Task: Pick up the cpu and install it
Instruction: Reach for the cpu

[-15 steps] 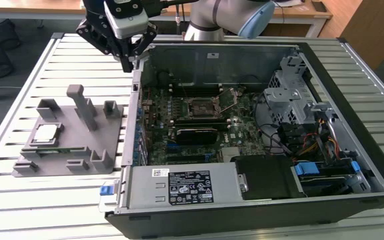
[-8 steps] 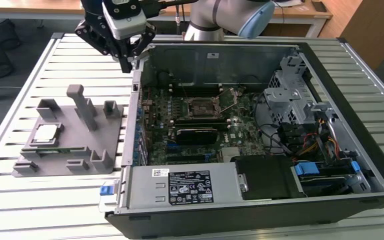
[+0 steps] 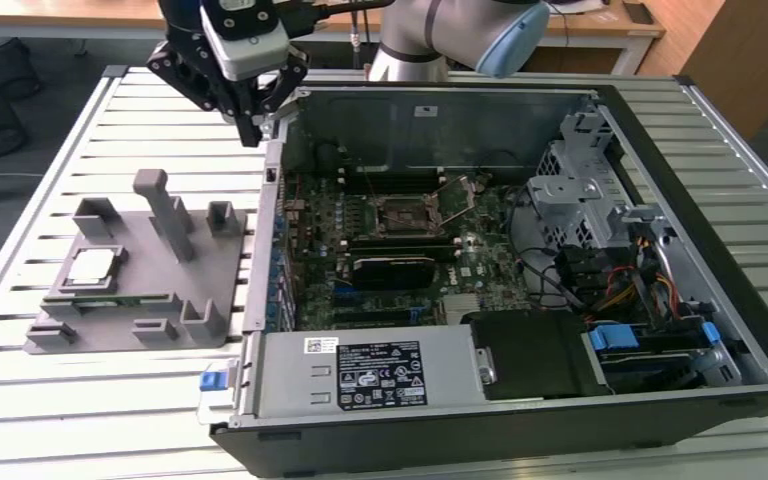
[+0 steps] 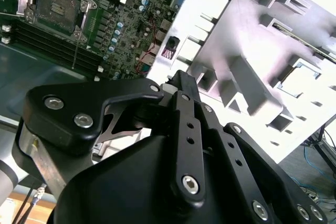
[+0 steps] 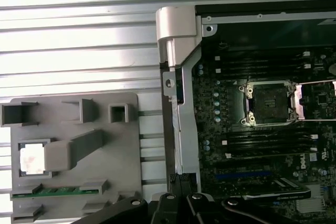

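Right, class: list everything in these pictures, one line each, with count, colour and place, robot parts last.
cpu: one, silvery-white, in a pocket of the fixture block
fixture block: one, grey, on the table, exterior view's left of the case
computer case: one, black, open, on the table
motherboard: one, green, inside the case
socket: one, dark with metal frame, on the motherboard
power supply: one, silver-grey, inside the case, below the motherboard in the exterior view
table: one, pale, slatted, under everything
arm: one, silver with pale blue cap, beyond the case
gripper: one, black, above the table by a corner of the case
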Controlling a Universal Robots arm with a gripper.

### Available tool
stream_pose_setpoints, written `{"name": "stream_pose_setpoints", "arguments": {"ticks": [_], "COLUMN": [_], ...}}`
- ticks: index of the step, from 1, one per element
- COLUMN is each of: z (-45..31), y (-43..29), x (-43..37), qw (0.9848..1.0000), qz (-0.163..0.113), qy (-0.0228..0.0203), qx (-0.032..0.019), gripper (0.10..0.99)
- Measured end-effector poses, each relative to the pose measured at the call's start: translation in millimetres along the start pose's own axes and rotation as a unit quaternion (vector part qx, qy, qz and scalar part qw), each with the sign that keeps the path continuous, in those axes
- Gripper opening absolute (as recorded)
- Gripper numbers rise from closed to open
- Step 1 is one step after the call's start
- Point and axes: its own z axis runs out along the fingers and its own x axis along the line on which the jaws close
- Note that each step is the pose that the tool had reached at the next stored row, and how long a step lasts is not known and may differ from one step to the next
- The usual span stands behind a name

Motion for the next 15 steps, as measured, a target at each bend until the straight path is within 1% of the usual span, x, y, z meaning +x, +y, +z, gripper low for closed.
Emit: {"name": "stream_pose_setpoints", "arguments": {"ticks": [5,7,10,15], "z": [0.7,0.8,1.1,1.5], "y": [-0.1,-0.4,-0.9,-2.1], "x": [1.6,3.8,10.7,26.4], "qw": [1.0,1.0,1.0,1.0], "qz": [0.0,0.0,0.0,0.0], "qy": [0.0001,0.0002,0.0002,0.0003], "qx": [0.0,0.0001,0.0,0.0001], "gripper": [0.106,0.106,0.106,0.106]}}
